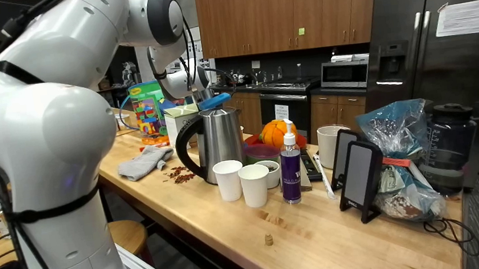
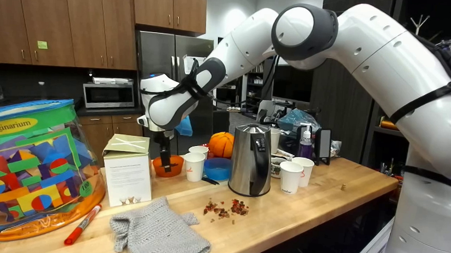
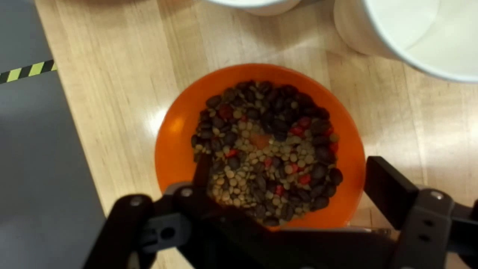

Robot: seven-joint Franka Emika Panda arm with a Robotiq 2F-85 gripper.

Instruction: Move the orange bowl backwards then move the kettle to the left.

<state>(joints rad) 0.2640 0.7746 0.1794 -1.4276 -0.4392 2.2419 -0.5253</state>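
Observation:
The orange bowl (image 2: 178,165) stands on the wooden table beside a white box, holding dark beans, pale lentils and red bits. From above, the wrist view shows the bowl (image 3: 173,149) whole except where the gripper covers its lower part. My gripper (image 3: 288,163) is open, one finger (image 3: 202,173) inside the bowl and the opposite finger (image 3: 390,190) just outside its right rim. In an exterior view the gripper (image 2: 166,165) reaches down at the bowl. The steel kettle (image 2: 243,159) stands upright in both exterior views, its dark handle (image 1: 189,149) on one side.
White paper cups (image 2: 195,167) and a blue bowl (image 2: 217,169) stand between orange bowl and kettle. An orange pumpkin (image 2: 221,144) sits behind. More cups (image 1: 254,186) flank the kettle. A white box (image 2: 128,175), block bag (image 2: 32,168) and grey cloth (image 2: 160,233) lie nearby.

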